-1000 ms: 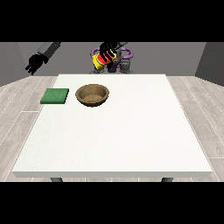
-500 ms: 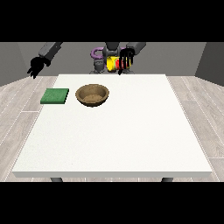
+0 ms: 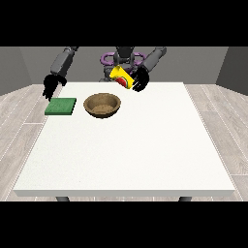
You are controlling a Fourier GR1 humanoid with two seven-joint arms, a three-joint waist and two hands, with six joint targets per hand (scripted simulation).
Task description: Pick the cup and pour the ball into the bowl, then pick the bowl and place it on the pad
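One view only: the camera stands across the white surface [image 3: 126,155] from the robot [image 3: 125,60], raised and tilted down, facing it, far enough to hold the whole surface with floor at both sides

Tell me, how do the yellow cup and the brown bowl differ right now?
The cup is bright yellow with a red band; the bowl is plain brown. The cup is held tilted above the table by the hand at the view's right; the bowl sits upright on the table, with no hand on it. The cup looks narrower, the bowl wide and shallow. Both are open containers near the table's far side.
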